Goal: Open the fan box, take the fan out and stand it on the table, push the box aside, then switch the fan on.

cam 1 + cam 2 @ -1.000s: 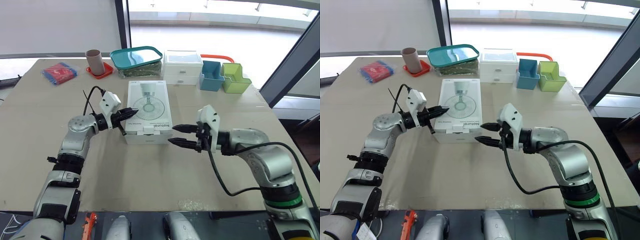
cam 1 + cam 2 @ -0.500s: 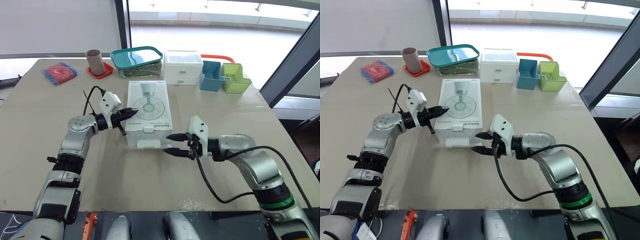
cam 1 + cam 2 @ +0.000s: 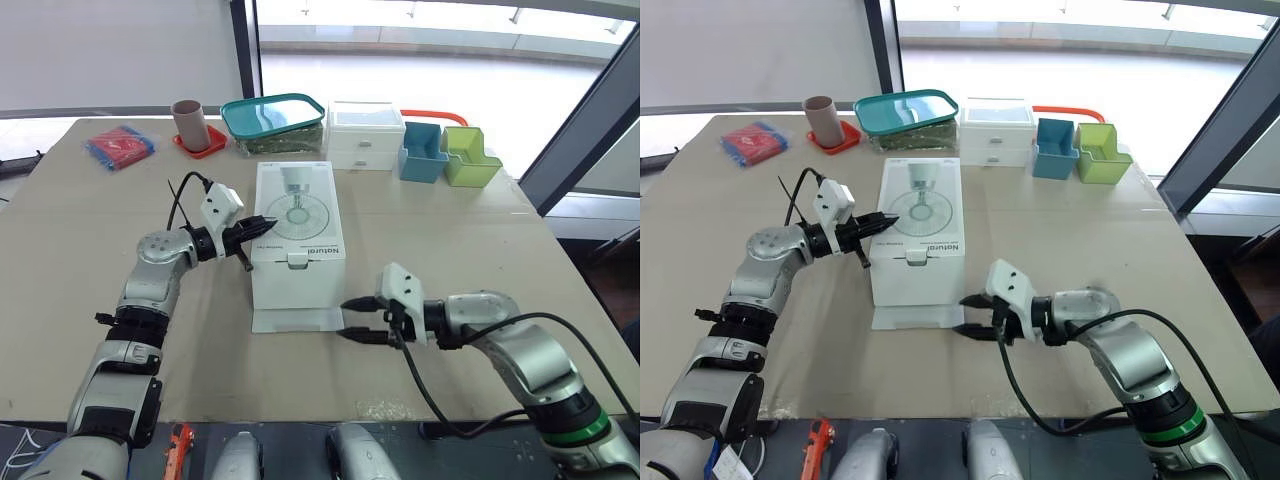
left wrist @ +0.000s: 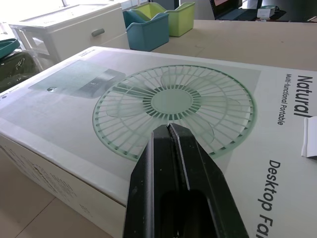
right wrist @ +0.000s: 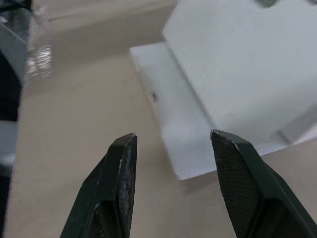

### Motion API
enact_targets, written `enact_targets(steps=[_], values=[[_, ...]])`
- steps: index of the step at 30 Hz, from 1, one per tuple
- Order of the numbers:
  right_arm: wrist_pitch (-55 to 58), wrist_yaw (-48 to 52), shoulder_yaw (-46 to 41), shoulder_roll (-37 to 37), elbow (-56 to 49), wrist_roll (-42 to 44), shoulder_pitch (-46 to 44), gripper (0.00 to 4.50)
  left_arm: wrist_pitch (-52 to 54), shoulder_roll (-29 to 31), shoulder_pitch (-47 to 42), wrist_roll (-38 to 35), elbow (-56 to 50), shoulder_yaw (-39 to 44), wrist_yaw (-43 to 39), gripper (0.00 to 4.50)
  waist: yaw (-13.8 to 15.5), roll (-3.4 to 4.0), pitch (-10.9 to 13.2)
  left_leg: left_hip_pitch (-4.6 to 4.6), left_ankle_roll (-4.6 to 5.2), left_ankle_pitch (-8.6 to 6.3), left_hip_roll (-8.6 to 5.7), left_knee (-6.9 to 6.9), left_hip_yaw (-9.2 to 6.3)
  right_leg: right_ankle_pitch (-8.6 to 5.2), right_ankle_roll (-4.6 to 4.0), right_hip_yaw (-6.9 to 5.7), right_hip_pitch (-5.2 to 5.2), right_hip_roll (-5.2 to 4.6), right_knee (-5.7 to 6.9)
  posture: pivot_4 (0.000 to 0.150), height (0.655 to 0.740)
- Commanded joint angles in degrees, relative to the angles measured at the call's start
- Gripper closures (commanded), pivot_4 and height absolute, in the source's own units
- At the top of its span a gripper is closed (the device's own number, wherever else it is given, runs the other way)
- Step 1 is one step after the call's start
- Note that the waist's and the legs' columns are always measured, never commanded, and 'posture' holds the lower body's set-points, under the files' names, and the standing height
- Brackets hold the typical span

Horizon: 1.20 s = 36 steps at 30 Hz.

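Observation:
The white fan box (image 3: 297,235), printed with a fan picture, lies flat at the table's middle. Its front flap (image 3: 295,320) is folded down and rests on the table. My left gripper (image 3: 262,226) is shut, its tip resting on the box top near the left edge; the left wrist view has the joined fingertips (image 4: 170,128) over the printed fan (image 4: 198,99). My right gripper (image 3: 347,320) is open and low over the table, just right of the flap's corner. In the right wrist view the flap (image 5: 173,114) lies beyond the open fingers. The fan itself is hidden.
Along the back stand a red packet (image 3: 118,146), a brown cup on a red coaster (image 3: 190,122), a teal-lidded container (image 3: 275,120), a white drawer unit (image 3: 365,135), a blue bin (image 3: 423,150) and a green bin (image 3: 470,155).
My right gripper has swept from the box's front right corner down and toward the table's near edge. The front flap has dropped flat onto the table. The left gripper has stayed put.

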Motion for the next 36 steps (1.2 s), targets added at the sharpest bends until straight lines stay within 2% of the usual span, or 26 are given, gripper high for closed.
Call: enact_targets(steps=[1,9,13,23,36], values=[[2.6,-0.39,-5.26,0.04,-0.48,4.5,0.13,2.1,-0.66,-0.06,-0.16,1.13,0.45,-0.91,0.05,4.5,0.06,0.0,0.0,-0.01,0.01,-0.01,0.0,0.0,-0.01,-0.01,0.01,-0.01,0.0,0.0,0.0,0.15,0.74],[1.64,-1.58,-1.03,1.59,2.4,1.53,-0.36,2.1,-1.12,-0.85,-0.28,1.32,0.97,-0.96,0.34,4.5,0.07,0.0,0.0,0.0,0.01,-0.01,-0.01,0.0,-0.01,-0.01,0.01,0.0,0.0,-0.01,0.0,0.15,0.74],[-0.89,-2.79,2.03,2.4,6.88,-2.88,-1.86,2.1,-0.8,-0.79,0.06,1.12,0.34,-0.83,0.28,4.5,0.1,0.0,0.0,0.0,0.01,-0.01,-0.03,0.0,-0.01,-0.01,0.01,0.0,0.01,-0.03,0.0,0.15,0.74],[-4.8,-1.0,2.61,3.19,13.01,-5.93,-3.94,2.1,1.52,0.56,1.71,-0.51,-2.55,-0.44,-2.03,4.5,0.11,0.0,0.0,-0.01,0.01,-0.01,-0.02,0.0,-0.03,-0.01,0.02,-0.02,0.0,-0.03,0.0,0.15,0.74],[0.13,3.09,-0.47,2.92,3.35,3.35,-3.68,2.1,-0.87,2.26,0.56,1.53,0.73,-1.17,-3.12,4.5,0.03,0.0,0.0,0.0,0.01,-0.01,-0.02,0.0,-0.02,-0.01,0.01,-0.02,0.01,-0.02,0.0,0.15,0.74]])
